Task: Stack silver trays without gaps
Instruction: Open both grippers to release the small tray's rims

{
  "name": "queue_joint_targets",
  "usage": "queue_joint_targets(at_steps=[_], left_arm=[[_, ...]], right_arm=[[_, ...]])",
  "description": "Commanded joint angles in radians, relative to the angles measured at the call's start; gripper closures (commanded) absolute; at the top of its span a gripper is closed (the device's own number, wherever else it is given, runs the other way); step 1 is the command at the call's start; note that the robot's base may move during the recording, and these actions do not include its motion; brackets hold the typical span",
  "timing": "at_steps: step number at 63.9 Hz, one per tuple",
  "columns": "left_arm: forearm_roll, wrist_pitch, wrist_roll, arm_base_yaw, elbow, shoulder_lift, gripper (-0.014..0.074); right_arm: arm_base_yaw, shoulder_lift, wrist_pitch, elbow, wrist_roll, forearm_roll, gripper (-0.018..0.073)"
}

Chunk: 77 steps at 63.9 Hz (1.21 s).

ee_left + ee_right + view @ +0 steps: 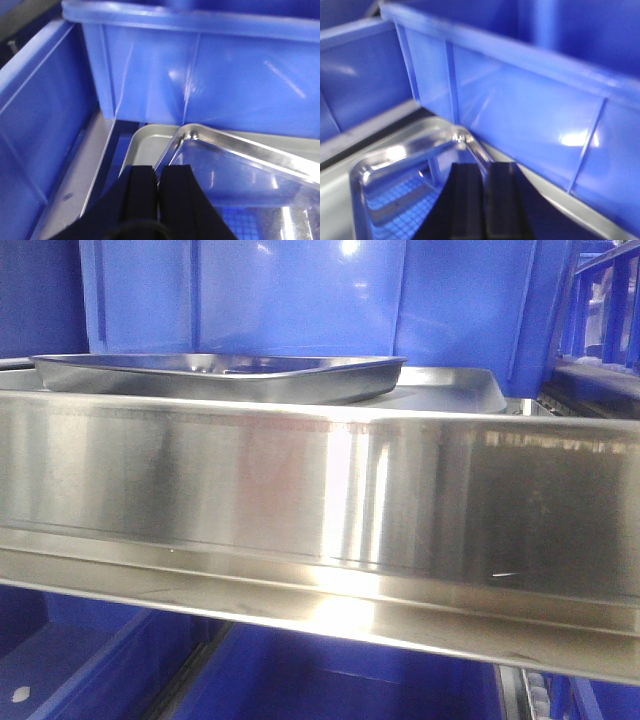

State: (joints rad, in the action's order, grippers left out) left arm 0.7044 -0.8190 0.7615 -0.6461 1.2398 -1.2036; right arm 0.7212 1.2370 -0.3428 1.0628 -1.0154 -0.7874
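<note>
The upper silver tray [220,375] sits skewed toward frame left on the lower silver tray [465,390], behind the shelf rail [320,490]. My left gripper [159,187] and right gripper [484,200] each show fingers pressed almost together, clear of the upper rim. Left thus offset, a corner would likely ride the lower rim and hold a gap open.

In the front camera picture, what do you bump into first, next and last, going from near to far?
Rail → top tray → blue bin.
</note>
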Motion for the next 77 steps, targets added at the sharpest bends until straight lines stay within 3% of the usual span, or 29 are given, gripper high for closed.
queue_joint_targets(at_steps=[1,61,70,77], left_arm=[[0.013,0.022,0.000,-0.005,0.008,0.008,0.0595],[0.018,0.022,0.000,-0.005,0.008,0.008,0.0595],[0.047,0.022,0.000,-0.005,0.008,0.008,0.0595],[0.003,0.025,0.000,-0.005,0.008,0.008,0.0595]], right_arm=[[0.000,-0.016,0.004,0.003,0.006,-0.011,0.0636],[0.000,-0.016,0.010,0.003,0.006,-0.011,0.0637],[0.000,-0.016,0.010,0.003,0.006,-0.011,0.0637],[0.000,-0.016,0.010,0.003,0.006,-0.011,0.0637]])
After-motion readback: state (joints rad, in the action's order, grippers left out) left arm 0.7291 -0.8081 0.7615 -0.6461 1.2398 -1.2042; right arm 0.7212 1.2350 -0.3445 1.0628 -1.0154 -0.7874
